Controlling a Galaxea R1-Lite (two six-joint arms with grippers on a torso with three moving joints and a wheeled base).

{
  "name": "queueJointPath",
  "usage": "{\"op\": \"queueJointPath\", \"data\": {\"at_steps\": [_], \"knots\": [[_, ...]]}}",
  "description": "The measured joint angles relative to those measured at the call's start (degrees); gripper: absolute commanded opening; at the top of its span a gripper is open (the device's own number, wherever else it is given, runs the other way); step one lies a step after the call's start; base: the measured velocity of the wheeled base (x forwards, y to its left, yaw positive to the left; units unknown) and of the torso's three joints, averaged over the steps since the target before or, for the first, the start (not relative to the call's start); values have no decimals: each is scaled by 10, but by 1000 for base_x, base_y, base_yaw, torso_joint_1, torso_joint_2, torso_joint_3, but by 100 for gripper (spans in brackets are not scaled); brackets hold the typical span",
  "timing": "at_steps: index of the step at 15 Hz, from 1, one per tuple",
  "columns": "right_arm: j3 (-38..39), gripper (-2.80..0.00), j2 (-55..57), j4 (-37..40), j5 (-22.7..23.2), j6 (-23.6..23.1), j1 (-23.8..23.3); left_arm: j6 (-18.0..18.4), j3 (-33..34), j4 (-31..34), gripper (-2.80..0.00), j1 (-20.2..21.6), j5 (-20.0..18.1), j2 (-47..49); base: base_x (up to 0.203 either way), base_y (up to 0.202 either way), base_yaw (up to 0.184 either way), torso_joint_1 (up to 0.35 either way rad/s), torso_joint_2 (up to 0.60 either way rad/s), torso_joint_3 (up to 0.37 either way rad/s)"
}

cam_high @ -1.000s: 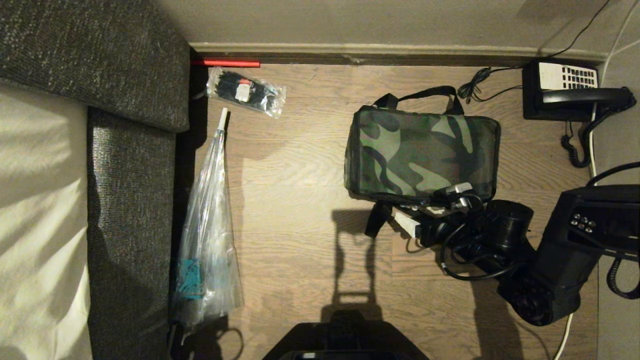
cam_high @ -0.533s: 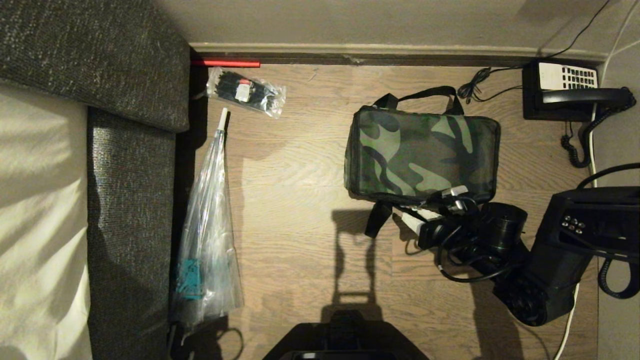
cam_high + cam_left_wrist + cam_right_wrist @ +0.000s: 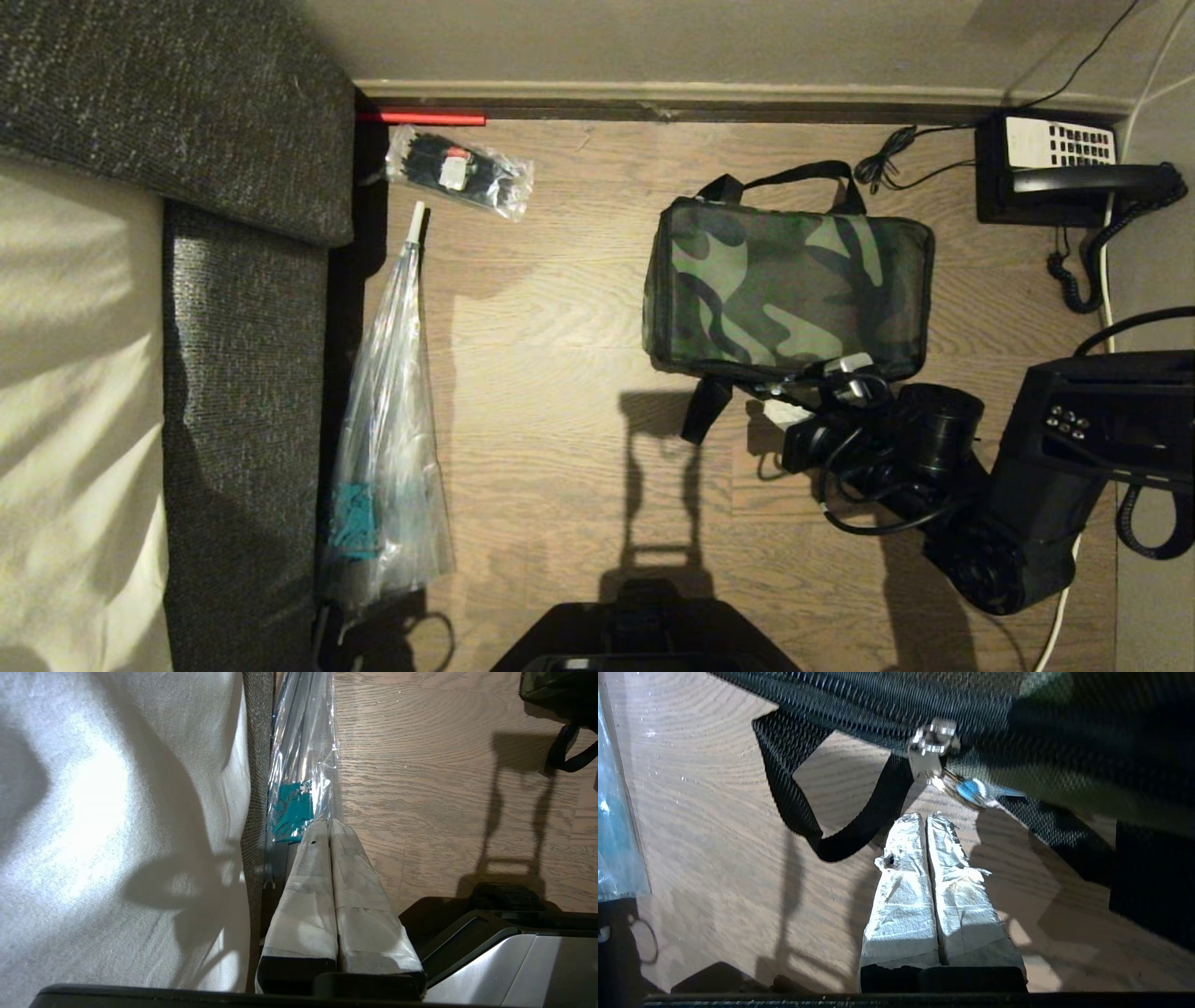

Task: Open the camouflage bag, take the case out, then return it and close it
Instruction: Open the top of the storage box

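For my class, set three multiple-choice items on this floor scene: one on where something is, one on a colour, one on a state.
1. Where is the desk telephone relative to the camouflage bag in the head view?
A. Past its right end, near the wall
B. On top of it
C. Beside the sofa

2. What colour is the loop on the bag's zip pull?
A. Red
B. Light blue
C. Yellow

3. How is the right gripper?
A. Wide open
B. Shut, empty, just short of the zip pull
C. Shut on the bag's strap

Answers: 1 A, the phone sits by the skirting, right of the bag. 2 B, blue shows beside the metal slider. 3 B, the pads meet with nothing between them.
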Motion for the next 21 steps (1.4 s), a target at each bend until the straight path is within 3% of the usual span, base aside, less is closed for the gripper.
{"op": "queueJointPath", "data": {"at_steps": [2, 3, 6, 21], "knots": [[7, -280, -5, 0, -1, -16, -1, 0, 0, 0, -280, 0, 0, 0, 0, 0, 0, 0, 0, 0], [10, 0, -8, 0, -1, -26, -2, 0, 0, 0, -280, 0, 0, 0, 0, 0, 0, 0, 0, 0], [17, 0, -17, 0, -1, -43, -3, 0, 0, 0, -280, 0, 0, 0, 0, 0, 0, 0, 0, 0], [-43, 0, 23, 0, -1, -29, -5, 0, 0, 0, -280, 0, 0, 0, 0, 0, 0, 0, 0, 0]]}}
